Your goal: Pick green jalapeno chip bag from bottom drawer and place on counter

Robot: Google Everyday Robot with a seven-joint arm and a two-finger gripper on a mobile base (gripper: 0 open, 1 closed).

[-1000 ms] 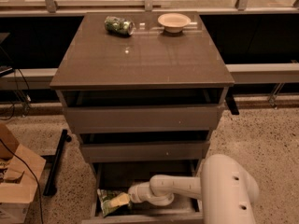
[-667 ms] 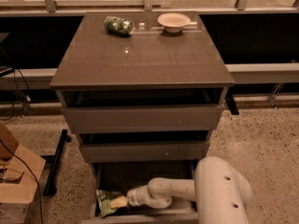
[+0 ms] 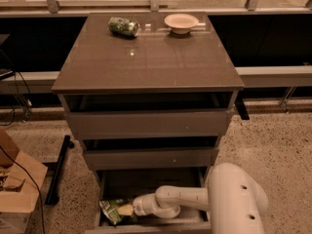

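Observation:
The green jalapeno chip bag (image 3: 113,210) lies crumpled in the front left corner of the bottom drawer (image 3: 151,225), which is pulled out furthest. My white arm reaches down into that drawer from the right. My gripper (image 3: 127,209) is at the bag's right edge, touching it, with its tips showing over the bag. The counter (image 3: 148,57) is the glossy grey-brown cabinet top above.
A green drink can (image 3: 123,26) lies on its side at the counter's back left, and a shallow beige bowl (image 3: 181,22) stands at the back right. The two upper drawers (image 3: 148,123) are slightly open. A cardboard box (image 3: 17,189) sits on the floor left.
My arm has moved only slightly in the bottom drawer, and the gripper is now closing on the chip bag. The bag has barely moved.

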